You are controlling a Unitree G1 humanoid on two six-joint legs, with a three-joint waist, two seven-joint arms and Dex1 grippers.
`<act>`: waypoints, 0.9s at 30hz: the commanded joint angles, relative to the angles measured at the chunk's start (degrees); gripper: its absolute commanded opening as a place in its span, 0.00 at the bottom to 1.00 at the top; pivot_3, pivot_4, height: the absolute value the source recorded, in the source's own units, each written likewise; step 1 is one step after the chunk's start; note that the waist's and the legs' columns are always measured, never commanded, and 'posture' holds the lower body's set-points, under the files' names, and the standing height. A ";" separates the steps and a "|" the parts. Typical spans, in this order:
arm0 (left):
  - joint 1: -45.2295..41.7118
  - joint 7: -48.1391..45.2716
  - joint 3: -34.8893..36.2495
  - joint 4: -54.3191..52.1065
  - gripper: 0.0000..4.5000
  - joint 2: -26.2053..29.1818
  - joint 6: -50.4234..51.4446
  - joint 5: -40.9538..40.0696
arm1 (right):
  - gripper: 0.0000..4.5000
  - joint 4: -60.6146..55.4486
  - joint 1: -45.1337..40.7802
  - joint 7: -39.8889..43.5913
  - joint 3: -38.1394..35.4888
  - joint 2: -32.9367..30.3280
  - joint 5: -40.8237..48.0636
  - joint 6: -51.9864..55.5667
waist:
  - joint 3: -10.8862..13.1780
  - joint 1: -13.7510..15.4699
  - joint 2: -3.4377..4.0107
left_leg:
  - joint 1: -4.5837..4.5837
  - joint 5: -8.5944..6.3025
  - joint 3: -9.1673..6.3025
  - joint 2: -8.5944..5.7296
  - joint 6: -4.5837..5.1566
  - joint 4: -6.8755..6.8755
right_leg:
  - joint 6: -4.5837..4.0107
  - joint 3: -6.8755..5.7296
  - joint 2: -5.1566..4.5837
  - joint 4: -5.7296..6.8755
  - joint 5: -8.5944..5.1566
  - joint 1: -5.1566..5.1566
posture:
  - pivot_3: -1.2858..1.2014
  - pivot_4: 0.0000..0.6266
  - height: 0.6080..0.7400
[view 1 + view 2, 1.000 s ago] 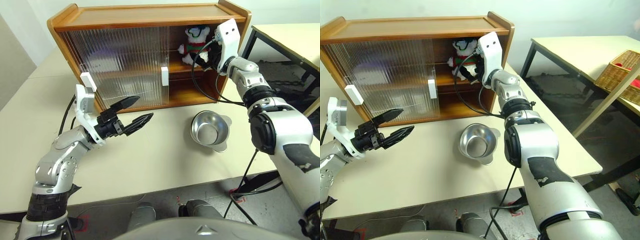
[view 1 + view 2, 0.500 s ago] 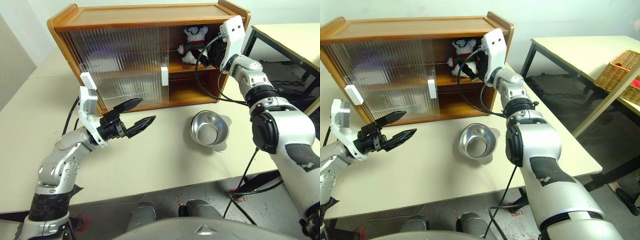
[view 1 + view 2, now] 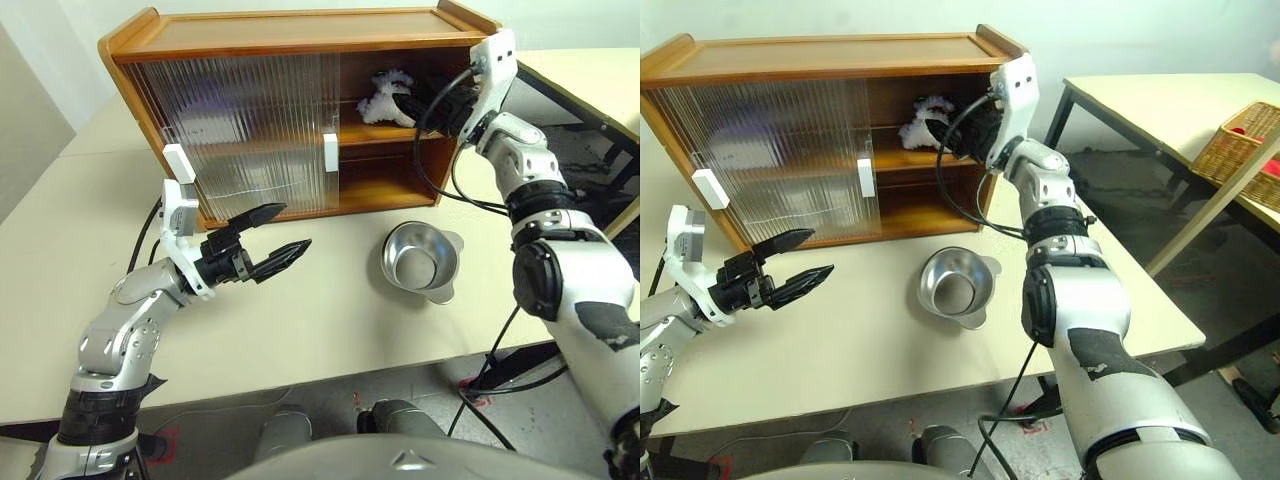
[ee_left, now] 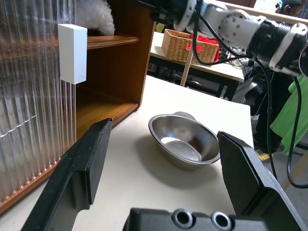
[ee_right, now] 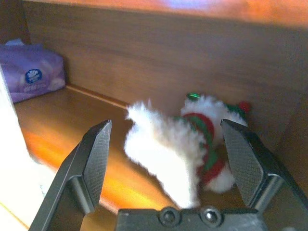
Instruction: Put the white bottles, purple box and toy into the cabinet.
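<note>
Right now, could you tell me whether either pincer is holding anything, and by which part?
Nothing is held. The right pincer stands open, apart from the toy lying on the cabinet shelf; the left pincer is open over the table.

The cabinet (image 3: 290, 40) is warm orange-brown wood, with ribbed, milky translucent doors (image 3: 235, 130) and plain white handles (image 3: 329, 152). The toy (image 5: 178, 144) is fluffy white with red and green bands. The purple box (image 5: 33, 77) is lavender with a small blue-and-white emblem. The bowl (image 3: 420, 262) is shiny silver steel on a cream table (image 3: 330, 330).
</note>
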 commanded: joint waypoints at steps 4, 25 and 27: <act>-0.13 -0.45 -0.70 0.28 1.00 0.10 0.30 0.28 | 0.99 -26.82 14.54 4.71 0.42 -2.61 6.77 13.03 | -0.01 0.03 -0.02 | 0.01 0.04 -0.05 -0.03 0.06 0.15 | 0.04 -0.02 0.05 0.01 0.01 0.14 | 0.51 0.00 1.00; -1.64 -0.51 -0.27 -0.21 1.00 1.02 2.78 -0.47 | 0.99 -43.15 40.97 2.37 -9.98 -8.12 30.66 46.36 | 0.19 -1.78 0.03 | 0.87 -0.26 -0.11 -0.24 -0.44 0.66 | -0.22 0.14 0.08 -0.08 -0.34 1.46 | 0.51 0.02 1.00; -1.51 -0.47 -0.20 -0.38 1.00 1.14 2.88 -0.35 | 0.99 -41.88 40.62 0.99 -11.70 -7.25 33.09 49.51 | 0.17 -1.76 0.07 | 0.91 -0.25 -0.11 -0.24 -0.43 0.61 | -0.23 0.14 0.08 -0.08 -0.48 1.36 | 0.51 0.02 1.00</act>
